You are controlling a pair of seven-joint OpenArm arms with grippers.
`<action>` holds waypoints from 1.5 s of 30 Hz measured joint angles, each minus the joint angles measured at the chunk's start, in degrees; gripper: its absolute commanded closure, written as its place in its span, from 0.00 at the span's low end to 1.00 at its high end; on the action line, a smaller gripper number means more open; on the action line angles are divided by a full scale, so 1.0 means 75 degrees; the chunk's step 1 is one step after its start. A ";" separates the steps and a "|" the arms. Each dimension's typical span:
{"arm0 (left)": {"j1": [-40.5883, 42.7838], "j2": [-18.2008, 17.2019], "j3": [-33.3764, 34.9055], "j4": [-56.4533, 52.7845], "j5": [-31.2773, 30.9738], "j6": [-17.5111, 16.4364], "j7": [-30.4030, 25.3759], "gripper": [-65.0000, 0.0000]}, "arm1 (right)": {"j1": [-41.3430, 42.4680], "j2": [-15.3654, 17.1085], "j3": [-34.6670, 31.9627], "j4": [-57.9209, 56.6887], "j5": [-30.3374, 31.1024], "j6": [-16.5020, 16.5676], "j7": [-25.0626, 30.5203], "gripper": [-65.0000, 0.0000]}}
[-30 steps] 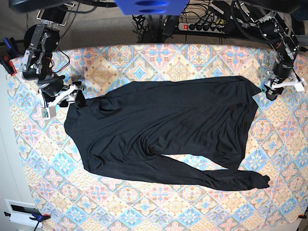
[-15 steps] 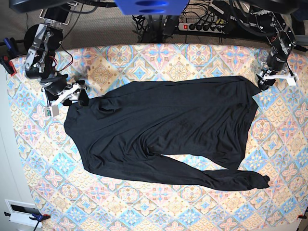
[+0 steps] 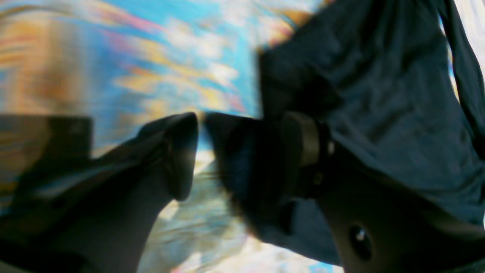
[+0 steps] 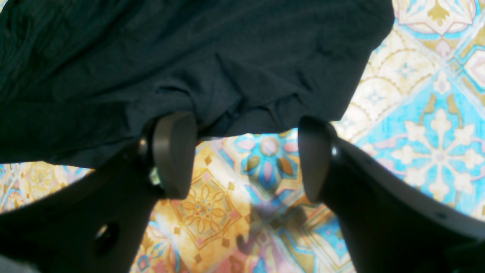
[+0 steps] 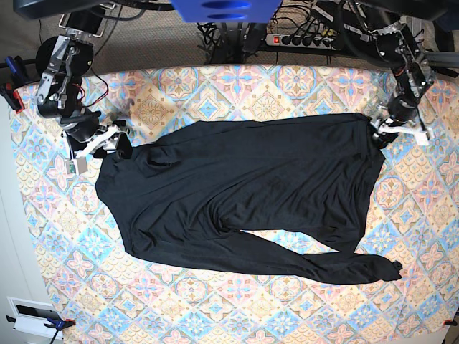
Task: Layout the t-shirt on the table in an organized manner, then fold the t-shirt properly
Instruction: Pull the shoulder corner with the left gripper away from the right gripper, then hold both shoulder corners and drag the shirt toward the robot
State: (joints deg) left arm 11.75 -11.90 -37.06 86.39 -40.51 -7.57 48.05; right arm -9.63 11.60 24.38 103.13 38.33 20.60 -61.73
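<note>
The black t-shirt point(image 5: 237, 186) lies spread across the patterned table point(image 5: 272, 100), one long sleeve point(image 5: 358, 269) stretched toward the front right. My right gripper point(image 5: 115, 143) stands open at the shirt's left corner. In the right wrist view its fingers point(image 4: 174, 151) straddle bare table point(image 4: 416, 144) just short of the t-shirt hem point(image 4: 189, 57). My left gripper point(image 5: 378, 132) sits at the far right corner. The blurred left wrist view shows the left gripper point(image 3: 242, 151) open, with dark t-shirt fabric point(image 3: 379, 76) reaching in between its fingers.
A power strip point(image 5: 301, 39) and cables lie beyond the table's back edge. A blue part point(image 5: 226, 8) hangs at the top centre. A white box point(image 5: 32, 315) sits off the table's front left. Patterned cloth borders the shirt on all sides.
My left gripper has swung in from the bare table at the right onto the shirt's far right corner. The right gripper shifted slightly. The shirt lies as before.
</note>
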 measured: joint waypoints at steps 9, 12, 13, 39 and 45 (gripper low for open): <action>0.0026 0.0047 0.0428 0.0000 -0.0023 0.0003 -0.0087 0.69 | -0.0003 0.0000 0.0000 0.0000 0.0000 0.0000 -0.0003 0.37; 0.0061 0.0047 0.0428 0.0000 0.0006 0.0006 -0.0038 0.88 | -0.0006 0.0000 0.0015 0.0000 -0.0006 0.0000 -0.0003 0.37; 0.0090 0.0047 0.0428 0.0000 -0.0015 0.0006 -0.0029 0.94 | -0.0003 0.0000 0.0015 0.0000 -0.0003 0.0000 0.0000 0.37; 0.1521 0.0236 -0.0484 0.0160 -0.0501 -0.0280 -0.0341 1.00 | 0.0373 -0.0105 0.0233 -0.2040 0.0796 -0.0009 0.0032 0.37; 0.1521 0.0236 -0.0484 0.0160 -0.0501 -0.0280 -0.0321 1.00 | 0.1032 -0.0015 0.0525 -0.4124 0.2669 0.0163 0.0525 0.37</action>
State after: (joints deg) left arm 23.16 -10.13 -40.69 87.59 -44.27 -9.67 45.65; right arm -1.89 11.49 28.32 72.20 58.35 21.82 -57.80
